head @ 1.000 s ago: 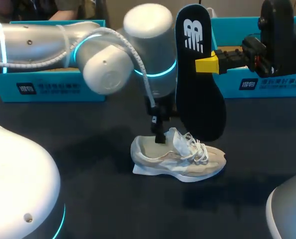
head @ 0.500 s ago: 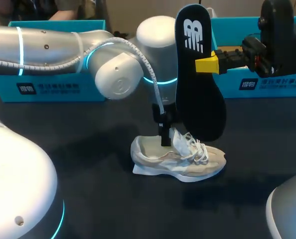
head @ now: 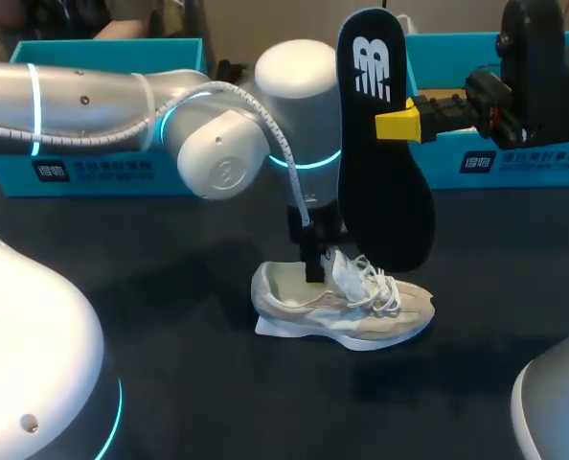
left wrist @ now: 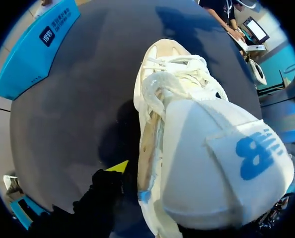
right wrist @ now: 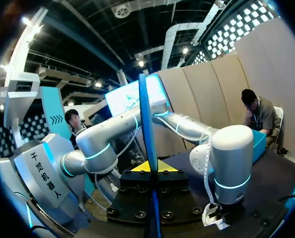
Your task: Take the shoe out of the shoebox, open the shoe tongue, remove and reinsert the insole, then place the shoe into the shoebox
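Cream shoe (head: pixel 356 311), black insole (head: pixel 385 187)

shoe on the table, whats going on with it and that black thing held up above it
The right gripper is shut on a black insole with a white logo, holding it upright in the air just above the laced cream sneaker. The sneaker lies on the dark table, out of the teal cardboard shoeboxes at the back. The left gripper is down at the sneaker's opening, close against its white tongue. So the insole is out and not yet back in.

Left arm (head: pixel 93 96) past centre, left end effector (head: pixel 313 266) pointing down; right end effector (head: pixel 399 123) level, clamped on insole (head: pixel 380 182).
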Controlling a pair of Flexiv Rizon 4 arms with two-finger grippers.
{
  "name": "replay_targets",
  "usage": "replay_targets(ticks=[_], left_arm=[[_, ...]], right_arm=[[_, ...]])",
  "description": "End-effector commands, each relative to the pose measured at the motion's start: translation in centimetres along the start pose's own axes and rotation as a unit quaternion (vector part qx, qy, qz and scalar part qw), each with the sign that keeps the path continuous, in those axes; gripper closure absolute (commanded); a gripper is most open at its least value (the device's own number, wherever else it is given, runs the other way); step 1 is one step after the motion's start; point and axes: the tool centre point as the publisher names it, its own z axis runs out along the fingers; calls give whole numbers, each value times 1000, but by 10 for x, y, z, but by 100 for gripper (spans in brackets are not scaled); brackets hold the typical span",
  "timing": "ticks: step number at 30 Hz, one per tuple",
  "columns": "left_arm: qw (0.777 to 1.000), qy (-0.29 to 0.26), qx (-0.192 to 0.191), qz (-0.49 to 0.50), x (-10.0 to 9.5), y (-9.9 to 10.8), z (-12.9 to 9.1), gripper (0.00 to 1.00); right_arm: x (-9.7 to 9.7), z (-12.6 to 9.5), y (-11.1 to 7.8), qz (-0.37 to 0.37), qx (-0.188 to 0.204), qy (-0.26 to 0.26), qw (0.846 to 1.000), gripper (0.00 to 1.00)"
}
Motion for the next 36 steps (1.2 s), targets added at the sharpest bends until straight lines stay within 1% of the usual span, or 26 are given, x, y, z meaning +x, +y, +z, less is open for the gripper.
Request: replay_targets(ticks=[1, 8, 14, 20, 24, 26, 27, 28, 29, 36], left_arm=[[1000, 2, -2, 1, -1, 1, 5, 100], [1000, -2, 1, 15, 5, -2, 1, 100], [998, -10, 15, 57, 11, -2, -14, 100], [992, -14, 19, 120, 7, -10, -30, 100], [982, -12, 26, 186, 2, -17, -44, 100], [974, -28, 10, 224, -1, -20, -49, 100], [962, -39, 6, 270, -2, -22, -52, 100], [948, -72, -2, 309, -2, -23, -54, 100], [941, -110, -23, 318, -3, -23, -55, 100], [941, -110, -23, 318, -3, -23, -55, 100]], right_arm=[[-2, 3, 1, 1, 2, 0, 1000, 100], [-2, 3, 1, 1, 2, 0, 1000, 100], [-2, 3, 1, 1, 2, 0, 1000, 100], [-2, 3, 1, 1, 2, 0, 1000, 100], [-2, 3, 1, 1, 2, 0, 1000, 100], [-2, 3, 1, 1, 2, 0, 1000, 100], [-2, 3, 1, 1, 2, 0, 1000, 100], [-2, 3, 1, 1, 2, 0, 1000, 100], [-2, 3, 1, 1, 2, 0, 1000, 100], [-2, 3, 1, 1, 2, 0, 1000, 100]])
